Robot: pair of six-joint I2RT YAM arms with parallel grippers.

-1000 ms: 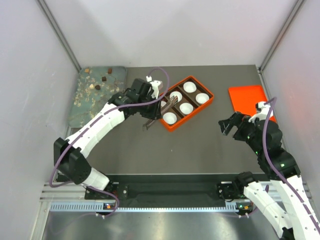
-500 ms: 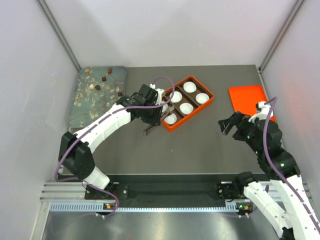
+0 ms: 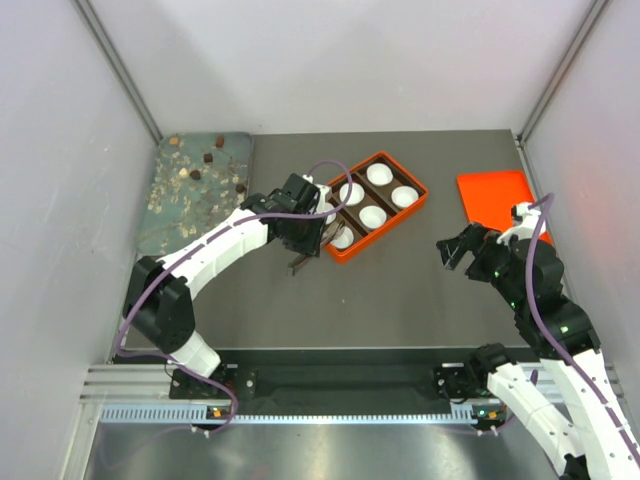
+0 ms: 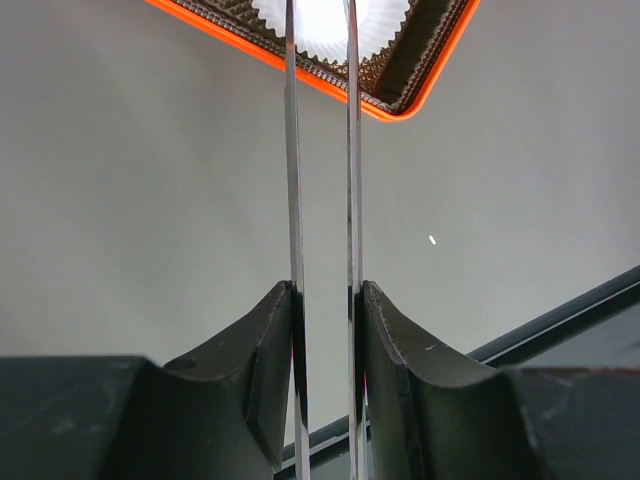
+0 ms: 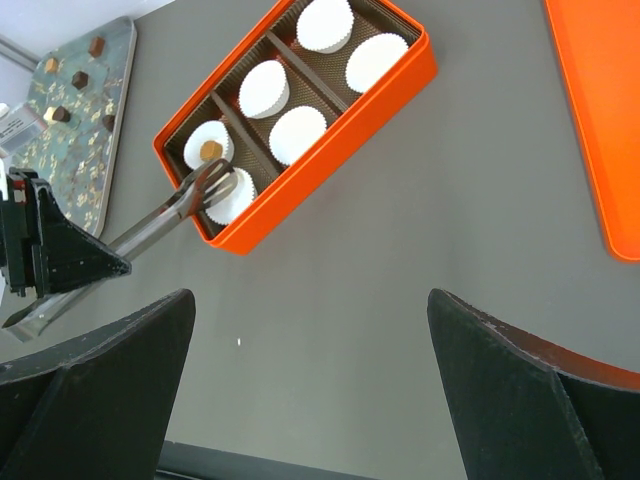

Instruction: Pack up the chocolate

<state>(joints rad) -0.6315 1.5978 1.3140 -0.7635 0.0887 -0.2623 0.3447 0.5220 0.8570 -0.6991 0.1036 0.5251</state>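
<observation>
Chocolates (image 3: 208,156), small dark and tan lumps, lie scattered on the patterned tray (image 3: 175,215) at the table's ten o'clock. The left gripper (image 3: 300,226), clamped on the tongs (image 5: 165,215), has sunk lower at the orange box (image 3: 398,213). One tan piece (image 5: 210,150) sits in the nine o'clock cup (image 5: 195,158), so that drop looks done. The right gripper (image 3: 458,247) hangs spread wide at four o'clock.
</observation>
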